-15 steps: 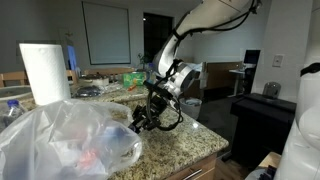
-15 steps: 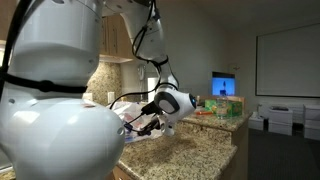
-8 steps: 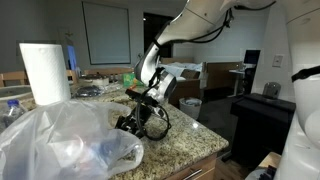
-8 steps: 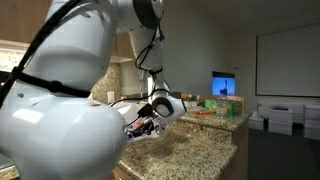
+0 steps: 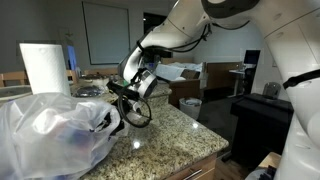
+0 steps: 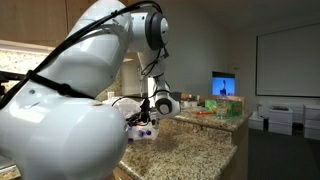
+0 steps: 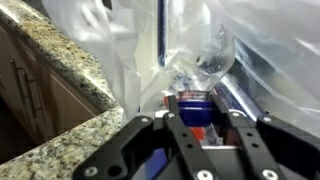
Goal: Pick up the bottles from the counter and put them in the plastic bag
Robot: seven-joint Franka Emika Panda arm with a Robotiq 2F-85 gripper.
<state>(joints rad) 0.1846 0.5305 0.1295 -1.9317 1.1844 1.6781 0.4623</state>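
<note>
- Since a second ago the arm point(image 5: 250, 40) has been swung across the counter point(image 5: 175, 135) — the gripper point(image 5: 118, 95) has been carried a short way, staying at the plastic bag point(image 5: 50, 135).
- An office-like room is shown in both exterior views, with a pale wall screen point(image 6: 290, 65) and a lit monitor point(image 6: 224, 84) at the back.
- One counter is seen, of speckled beige-brown granite with a rounded edge. Brown cabinet fronts point(image 7: 30, 95) are seen below it in the wrist view.
- One plastic bag is counted, crinkled and translucent, lying on the counter. Most of the wrist view is filled by its folds.
- One paper towel roll point(image 5: 45, 70) is stood upright behind the bag.
- At least two bottles can be counted for certain — blue caps. One is held at the bag's mouth, with the gripper's jaws closed on it.
- Much of one exterior view is blocked by the arm's white shell, and the gripper point(image 6: 143, 125) is left small and dark there.
- What lies inside the bag is blurred by the plastic, so further bottles cannot be counted.
</note>
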